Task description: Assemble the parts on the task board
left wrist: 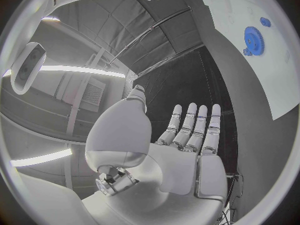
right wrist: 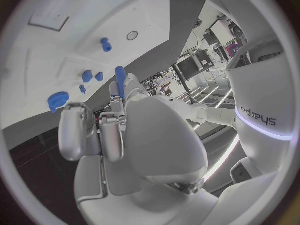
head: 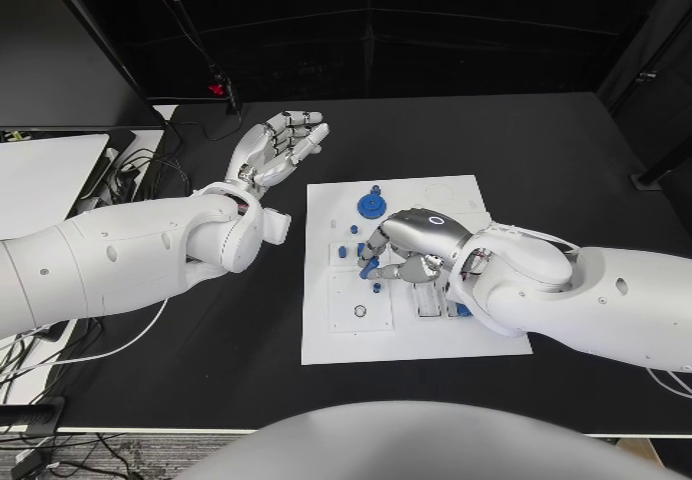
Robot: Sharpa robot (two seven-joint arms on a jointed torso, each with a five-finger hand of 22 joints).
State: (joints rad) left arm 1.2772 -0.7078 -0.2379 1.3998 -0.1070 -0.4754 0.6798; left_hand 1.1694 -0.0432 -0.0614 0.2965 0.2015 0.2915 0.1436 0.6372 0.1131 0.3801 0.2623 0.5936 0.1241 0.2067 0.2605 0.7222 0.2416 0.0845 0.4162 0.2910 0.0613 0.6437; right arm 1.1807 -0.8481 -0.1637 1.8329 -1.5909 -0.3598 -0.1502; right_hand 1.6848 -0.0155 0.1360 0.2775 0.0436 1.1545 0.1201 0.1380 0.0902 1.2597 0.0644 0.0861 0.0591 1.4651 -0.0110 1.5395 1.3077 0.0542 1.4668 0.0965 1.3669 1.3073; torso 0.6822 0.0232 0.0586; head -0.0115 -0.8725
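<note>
On the black table (head: 577,150), my right hand works over the task board while my left hand is held off to the side.

Largest first, I see the table carrying the white task board (head: 411,345) at its middle, with recessed pockets in its surface; what sits in the pockets under my right arm I cannot tell. My left hand (head: 284,143) hangs above bare table beyond the board's left corner, fingers straight and spread, holding nothing. My right hand (head: 401,255) is curled over the board's centre, fingers pinching a slim blue peg (right wrist: 119,80) at a slant. A blue gear (head: 372,206) stands on the board near its far edge, just beyond that hand, and several small blue parts (right wrist: 87,76) stand apart around the board's middle.
</note>
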